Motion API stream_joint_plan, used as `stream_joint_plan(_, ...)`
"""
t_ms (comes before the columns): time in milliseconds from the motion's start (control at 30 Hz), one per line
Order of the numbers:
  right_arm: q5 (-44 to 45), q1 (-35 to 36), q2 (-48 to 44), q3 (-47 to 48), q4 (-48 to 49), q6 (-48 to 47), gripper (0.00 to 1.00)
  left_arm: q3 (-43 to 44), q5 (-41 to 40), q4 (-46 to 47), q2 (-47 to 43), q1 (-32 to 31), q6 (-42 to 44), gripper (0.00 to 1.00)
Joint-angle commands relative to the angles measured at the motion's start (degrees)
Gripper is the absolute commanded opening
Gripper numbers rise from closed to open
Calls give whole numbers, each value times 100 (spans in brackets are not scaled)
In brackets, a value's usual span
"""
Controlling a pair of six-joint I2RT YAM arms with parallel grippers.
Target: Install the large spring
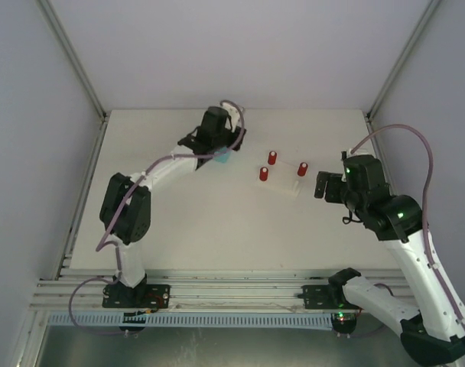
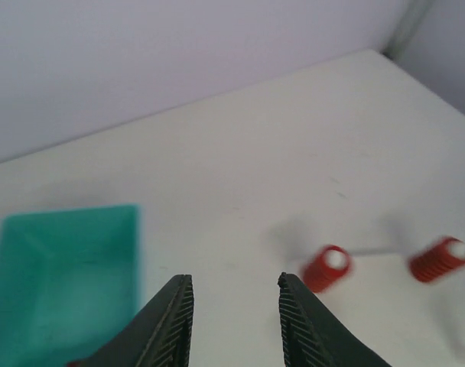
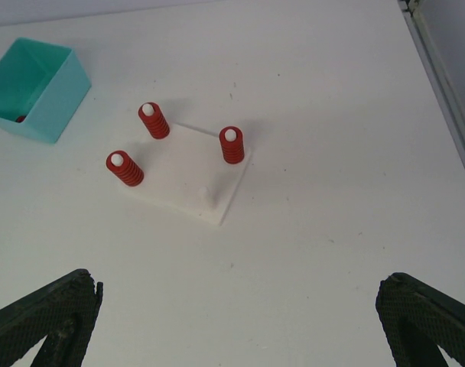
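Three red coil springs (image 3: pixel 153 121) upright on pegs of flat white square plate (image 3: pixel 183 164) on tabletop; fourth peg (image 3: pixel 208 196) bare.

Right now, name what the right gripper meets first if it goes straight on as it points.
Most likely the white plate, at its near corner beside the bare peg. Only table lies between it and the right gripper. Height is unclear; it might pass above.

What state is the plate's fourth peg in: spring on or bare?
Bare. The right wrist view shows the peg uncovered on the white plate; the other three carry red springs.
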Motion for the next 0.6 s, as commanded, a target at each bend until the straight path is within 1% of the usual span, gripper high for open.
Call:
stream_joint_plan(0, -88, -8, 33, 32, -271, 198, 99, 1156, 150, -1765, 761, 676, -339, 35)
stream_joint_plan(67, -64, -8, 80, 109, -322, 174, 99, 2011, 451, -2341, 1213, 881, -309, 35)
stream_joint_plan(133, -48, -8, 94, 185, -374, 146, 99, 2766, 510, -2899, 1646, 998, -187, 35)
stream_joint_plan(233, -32, -8, 364, 315, -439, 118, 99, 3581, 513, -3546, 2171, 1065, 10, 36)
stream_joint_plan(267, -30, -8, 409, 353, -453, 108, 99, 3768, 634, -3673, 2331, 1106, 38, 36)
stream_joint_plan(333, -21, -8, 526, 462, -479, 94, 99, 4030, 790, -3809, 2576, 1181, 41, 36)
stream_joint_plan(433, -28, -8, 717, 574, -479, 74, 99, 4169, 898, -3851, 2800, 1229, 2, 36)
stream_joint_plan(500, -27, -8, 866, 637, -465, 64, 99, 4195, 888, -3803, 2865, 1233, 90, 36)
stream_joint_plan(567, -42, -14, 988, 684, -441, 67, 99, 4185, 892, -3646, 2813, 1237, 195, 38)
